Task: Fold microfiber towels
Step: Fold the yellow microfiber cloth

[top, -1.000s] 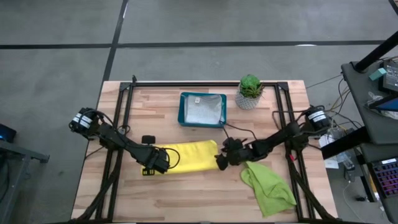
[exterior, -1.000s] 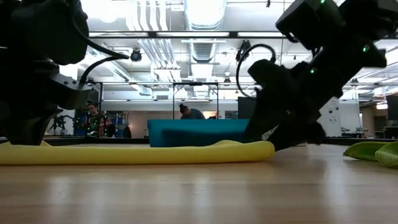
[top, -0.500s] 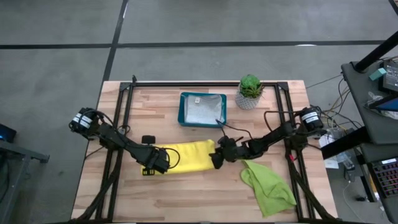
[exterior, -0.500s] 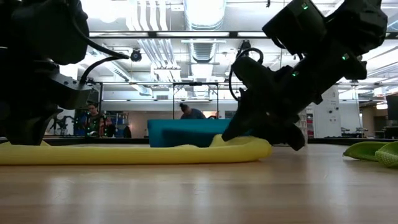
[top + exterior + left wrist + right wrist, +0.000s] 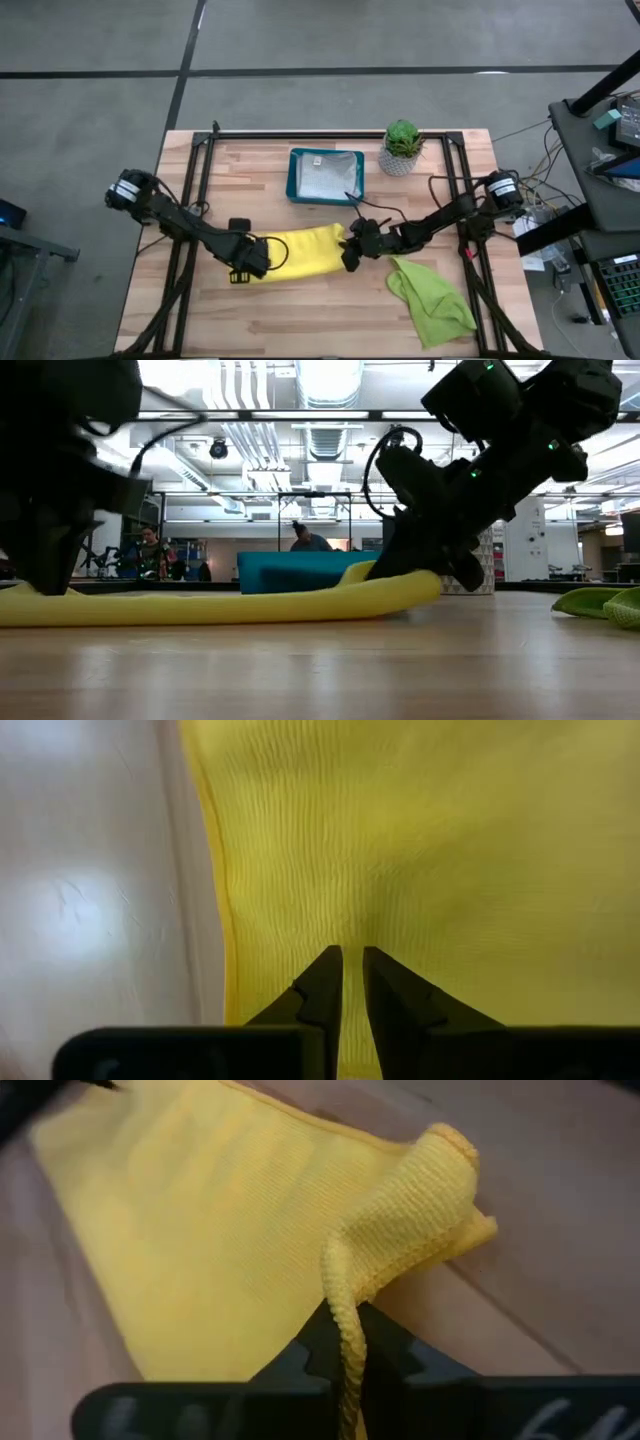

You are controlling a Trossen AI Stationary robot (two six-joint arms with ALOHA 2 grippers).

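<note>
You see one yellow towel (image 5: 305,252) mid-desk, each end pinched by a closed pincer: left pincer (image 5: 262,262) at 9 o'clock, right pincer (image 5: 347,256) at 3. One lime towel (image 5: 432,298) lies at 4 o'clock; the tray (image 5: 293,175) contents are unclear.

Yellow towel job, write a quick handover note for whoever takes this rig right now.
Left pincer: shut on the yellow towel at its left end.
Right pincer: shut on the same towel's right edge, which is lifted slightly off the table in the low view.
The yellow towel lies flat as a long strip mid-table. The green towel lies crumpled at the front right, untouched. The tray at the back holds a pale cloth; the plant stands beside it.
Left to do: finish the yellow fold, then fold the green towel.
</note>
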